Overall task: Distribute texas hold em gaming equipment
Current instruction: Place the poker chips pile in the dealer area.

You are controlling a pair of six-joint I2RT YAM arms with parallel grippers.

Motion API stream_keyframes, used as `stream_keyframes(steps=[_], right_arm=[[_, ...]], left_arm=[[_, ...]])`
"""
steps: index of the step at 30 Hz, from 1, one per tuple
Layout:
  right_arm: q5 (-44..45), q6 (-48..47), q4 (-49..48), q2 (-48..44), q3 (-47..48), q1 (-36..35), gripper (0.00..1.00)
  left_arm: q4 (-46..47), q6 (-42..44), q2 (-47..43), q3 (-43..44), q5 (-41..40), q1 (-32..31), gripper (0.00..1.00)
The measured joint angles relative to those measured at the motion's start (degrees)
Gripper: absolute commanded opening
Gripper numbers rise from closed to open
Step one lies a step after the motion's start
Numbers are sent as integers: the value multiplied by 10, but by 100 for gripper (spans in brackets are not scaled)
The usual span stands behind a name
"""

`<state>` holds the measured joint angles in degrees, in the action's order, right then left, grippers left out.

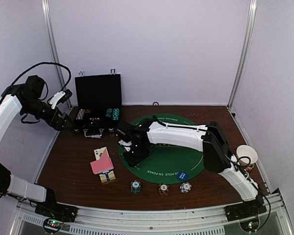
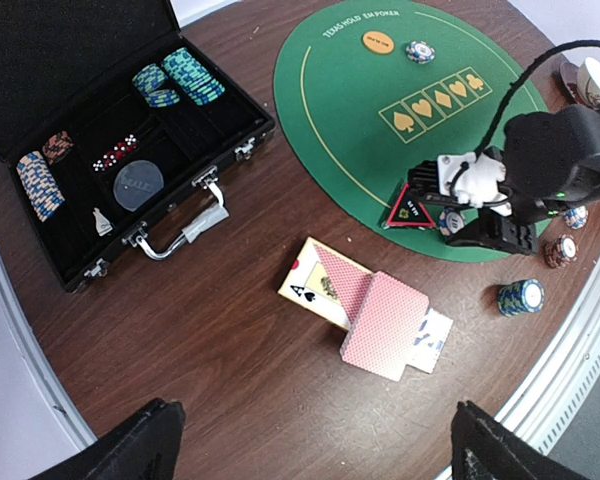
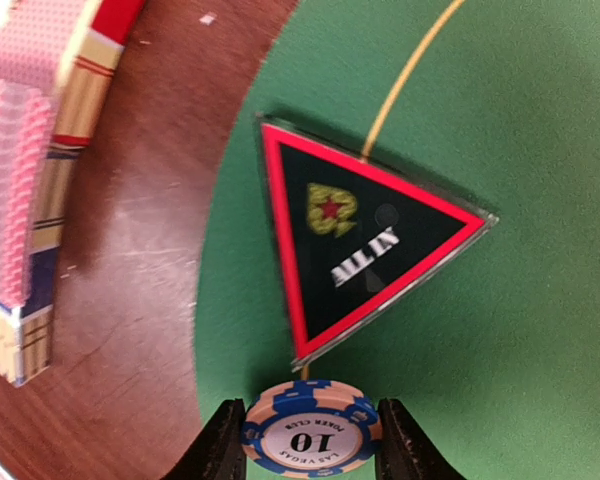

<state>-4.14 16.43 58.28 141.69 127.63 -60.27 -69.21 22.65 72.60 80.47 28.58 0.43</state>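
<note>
In the right wrist view my right gripper (image 3: 310,445) is shut on a pink-and-blue "10" poker chip (image 3: 310,432), low over the green mat's (image 3: 500,380) left edge. Just beyond it lies a black-and-red triangular "ALL IN" plaque (image 3: 365,250). A pink-backed card stack (image 2: 385,322) rests on the wood left of the mat, partly over face-up cards. Three chip stacks sit in front of the mat. On the mat are an orange button (image 2: 377,41), a blue button (image 1: 182,175) and another chip (image 2: 420,51). My left gripper (image 2: 315,440) hangs open, high over the table.
The black hinged case (image 2: 230,140) lies open at the back left, holding teal chip stacks (image 2: 180,80) and other chips. A white cup (image 1: 246,155) stands at the right edge beside my right arm. Walls close in the table on three sides.
</note>
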Motion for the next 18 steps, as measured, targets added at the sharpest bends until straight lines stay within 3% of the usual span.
stream_keyframes(steps=[5,12,18], right_arm=[[-3,-3,3,16,4,12,24],[-4,-11,1,16,4,13,65],[0,-13,-4,8,-7,14,73]], left_arm=[[0,0,0,0,0,0,98],[-1,0,-1,-2,0,0,97],[-1,0,-1,-2,0,0,98]])
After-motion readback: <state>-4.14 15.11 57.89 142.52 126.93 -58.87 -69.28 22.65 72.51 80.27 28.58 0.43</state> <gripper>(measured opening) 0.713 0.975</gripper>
